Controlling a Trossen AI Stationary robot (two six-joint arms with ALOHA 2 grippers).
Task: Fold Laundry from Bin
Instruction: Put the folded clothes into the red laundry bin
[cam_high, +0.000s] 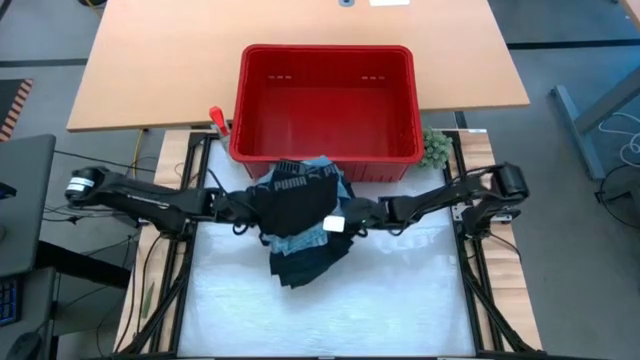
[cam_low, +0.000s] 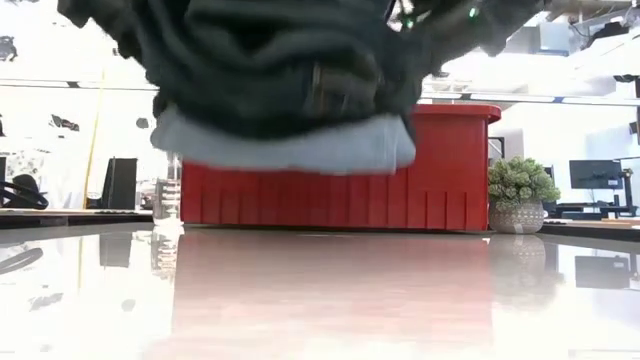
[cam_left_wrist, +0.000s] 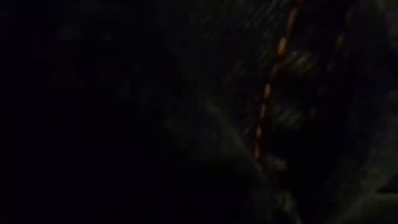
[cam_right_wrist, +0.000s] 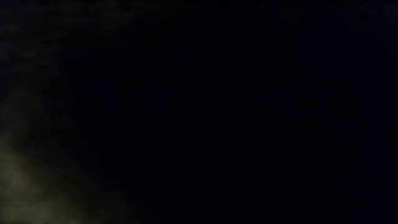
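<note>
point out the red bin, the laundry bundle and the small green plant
red bin (cam_high: 327, 100): high view, bare floor inside.
laundry bundle (cam_high: 298, 215): high view, black top garment.
small green plant (cam_low: 518, 182): low view, leafy top, right of the bin.

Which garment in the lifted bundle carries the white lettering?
The black garment on top of the bundle; white PUMA lettering runs across it. The light blue-grey garment and the dark one below show no lettering.
</note>
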